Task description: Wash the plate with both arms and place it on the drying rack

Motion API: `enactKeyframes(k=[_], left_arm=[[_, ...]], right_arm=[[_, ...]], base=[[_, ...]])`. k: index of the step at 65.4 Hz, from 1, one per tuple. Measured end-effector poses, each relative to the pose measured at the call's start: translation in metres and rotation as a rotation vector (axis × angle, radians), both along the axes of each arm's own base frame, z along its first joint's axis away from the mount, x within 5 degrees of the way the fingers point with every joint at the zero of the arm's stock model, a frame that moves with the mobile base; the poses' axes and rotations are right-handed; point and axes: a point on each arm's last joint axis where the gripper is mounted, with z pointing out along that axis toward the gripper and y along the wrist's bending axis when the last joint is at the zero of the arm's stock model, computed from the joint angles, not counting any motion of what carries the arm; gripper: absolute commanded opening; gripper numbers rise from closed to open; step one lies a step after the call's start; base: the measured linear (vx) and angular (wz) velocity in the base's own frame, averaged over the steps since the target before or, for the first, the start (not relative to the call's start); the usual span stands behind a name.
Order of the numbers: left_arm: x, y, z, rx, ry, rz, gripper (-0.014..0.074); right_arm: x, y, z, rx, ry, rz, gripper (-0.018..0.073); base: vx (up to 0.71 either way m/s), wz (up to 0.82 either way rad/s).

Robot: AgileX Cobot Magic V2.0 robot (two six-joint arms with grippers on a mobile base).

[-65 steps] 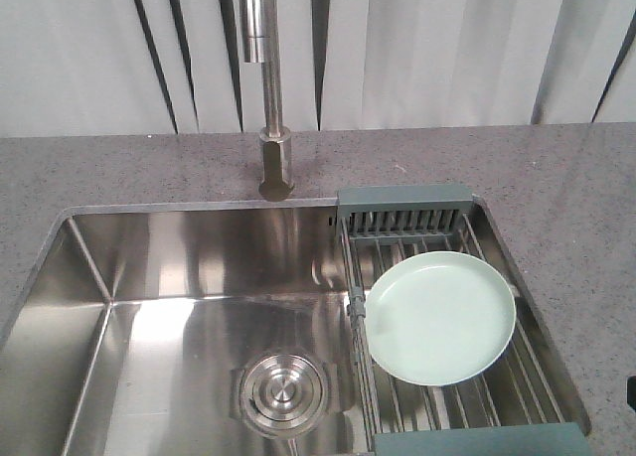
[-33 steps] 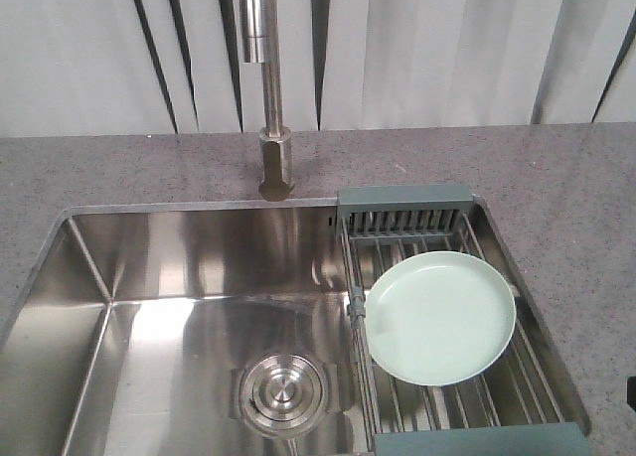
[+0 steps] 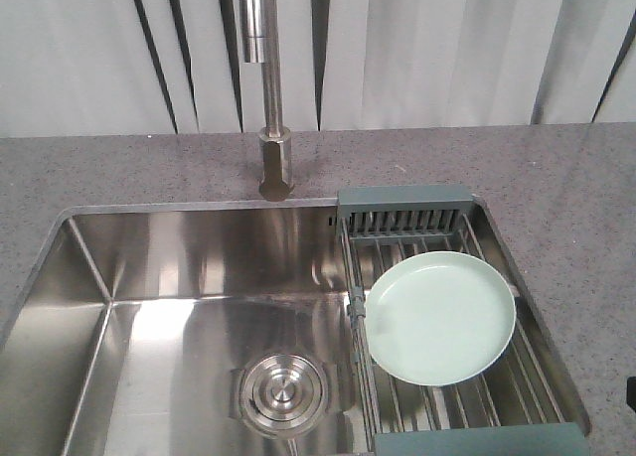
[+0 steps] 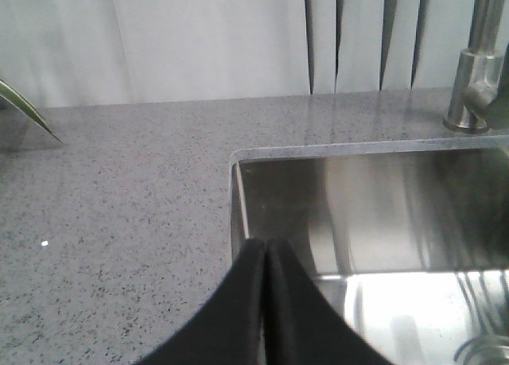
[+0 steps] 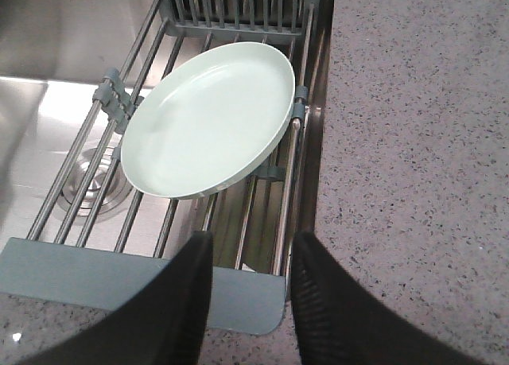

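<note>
We see plate (image 5: 208,118) flat on drying rack (image 5: 119,95), just ahead of right tool (image 5: 248,258), jaws parted, empty. Left tool (image 4: 265,258) pinched closed over sink (image 4: 366,214) edge. Fits pre-wash pickup or finished placement.

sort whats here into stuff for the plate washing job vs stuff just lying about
For the job: plate, rack, sink, tap, left gripper, right gripper.

Just about: counter, green leaf tip at the left wrist view's edge, curtain behind.
</note>
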Motion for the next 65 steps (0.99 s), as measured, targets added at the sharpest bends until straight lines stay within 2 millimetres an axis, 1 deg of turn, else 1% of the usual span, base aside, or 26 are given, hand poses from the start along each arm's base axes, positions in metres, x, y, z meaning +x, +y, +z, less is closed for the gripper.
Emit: enactKeyframes(k=[8,12,25,37,65], left_arm=[[0.003,0.001,-0.018,-0.014,-0.091,0.011,-0.0007],[0.004,0.001,-0.021,-0.015,-0.108,0.013,-0.0007],[0.004,0.001,-0.014,-0.032,-0.195,0.015,-0.0007],[0.004,0.001,-0.016,-0.088,-0.176,0.018,-0.0007],[0.004,0.001,-0.016,-0.094,-0.179,0.018,-0.0007]], right_arm=[[0.000,0.000,0.000,0.000,0.000,0.000,0.0239],[0.000,0.000,0.000,0.001,0.000,0.000,0.0239],[0.000,0.000,0.000,0.001,0.001,0.000,0.0239],[0.000,0.000,0.000,0.001,0.001,0.000,0.0239],[0.000,0.000,0.000,0.003,0.001,0.001,0.0239]], base=[[0.00,0.00],[0.00,0.00],[0.00,0.00],[0.00,0.00],[0.00,0.00]])
